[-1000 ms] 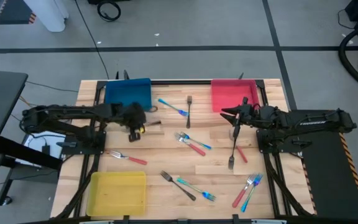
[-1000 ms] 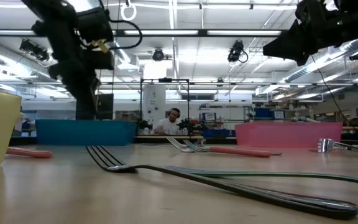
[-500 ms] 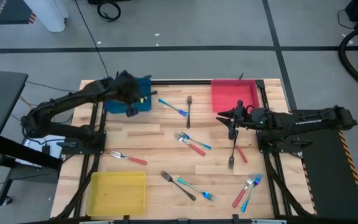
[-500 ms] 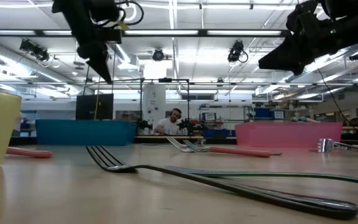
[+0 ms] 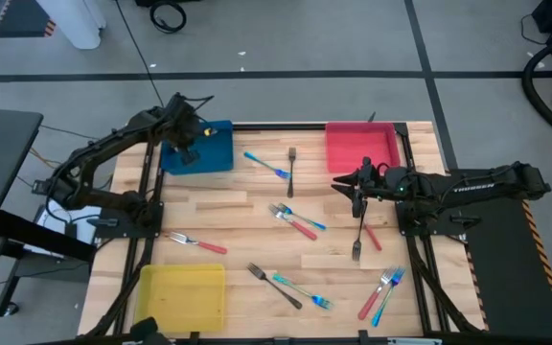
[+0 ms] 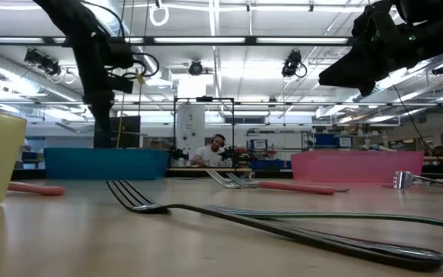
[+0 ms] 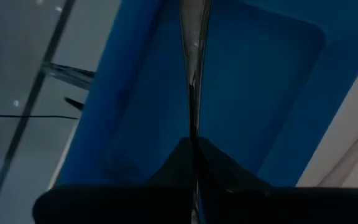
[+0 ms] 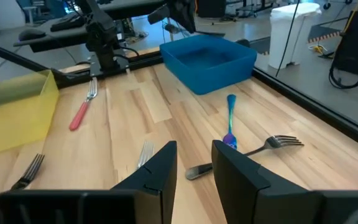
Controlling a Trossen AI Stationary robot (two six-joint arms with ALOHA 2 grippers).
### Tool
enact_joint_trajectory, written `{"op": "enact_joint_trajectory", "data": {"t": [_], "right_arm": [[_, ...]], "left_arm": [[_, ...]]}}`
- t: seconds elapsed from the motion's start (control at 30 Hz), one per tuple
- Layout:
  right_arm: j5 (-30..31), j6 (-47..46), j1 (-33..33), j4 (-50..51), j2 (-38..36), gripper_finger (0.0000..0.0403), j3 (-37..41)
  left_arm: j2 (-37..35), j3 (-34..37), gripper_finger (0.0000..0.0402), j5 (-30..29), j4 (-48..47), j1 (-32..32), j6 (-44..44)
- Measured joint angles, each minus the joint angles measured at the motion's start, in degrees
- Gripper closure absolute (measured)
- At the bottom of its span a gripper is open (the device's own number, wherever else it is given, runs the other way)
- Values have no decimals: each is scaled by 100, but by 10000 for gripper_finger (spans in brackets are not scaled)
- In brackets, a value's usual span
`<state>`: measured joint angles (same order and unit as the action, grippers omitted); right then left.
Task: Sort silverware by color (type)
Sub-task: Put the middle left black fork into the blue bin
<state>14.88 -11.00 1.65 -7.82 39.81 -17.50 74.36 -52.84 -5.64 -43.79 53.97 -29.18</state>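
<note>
My left gripper [image 5: 188, 144] hangs over the blue tray [image 5: 211, 149] at the far left, shut on a slim dark shiny utensil [image 7: 193, 74]. My right gripper [image 5: 354, 189] is open and empty, above the top end of a dark grey fork [image 5: 359, 230] that lies flat on the table. Other silverware lies flat on the wood: a blue fork [image 5: 266, 165], a dark fork [image 5: 291, 171], a red and blue pair [image 5: 297, 220], a red-handled fork [image 5: 197, 241], and a dark and a teal one [image 5: 290, 286]. A red and blue pair [image 5: 381, 292] lies at the near right. My left gripper pinches one end of the utensil [image 7: 193, 134] between its two shut fingers. The fingers come from above, pointing down into the blue tray [image 7: 260, 74]. The utensil runs on past the fingertips in line with them, lifted clear over the tray's floor.
A red tray [image 5: 360, 146] stands at the far right and a yellow tray [image 5: 182, 297] at the near left. A red utensil [image 5: 373, 236] lies beside the dark fork under my right gripper. A person shows far behind the table in the low view [image 6: 215, 148].
My left gripper has risen from the table's left middle and gone toward the far edge, carrying the utensil, until it stands over the blue tray. My right gripper has shifted a little toward the table's left edge and stays open.
</note>
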Motion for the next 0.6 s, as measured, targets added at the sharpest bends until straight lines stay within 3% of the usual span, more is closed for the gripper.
{"op": "enact_joint_trajectory", "data": {"t": [0.13,0.6], "right_arm": [[-1,5,0,-6,0,294,0],[-3,20,0,-21,0,294,0]], "left_arm": [[252,2,393,441,129,-26,14],[1013,0,390,448,329,-142,196]]}}
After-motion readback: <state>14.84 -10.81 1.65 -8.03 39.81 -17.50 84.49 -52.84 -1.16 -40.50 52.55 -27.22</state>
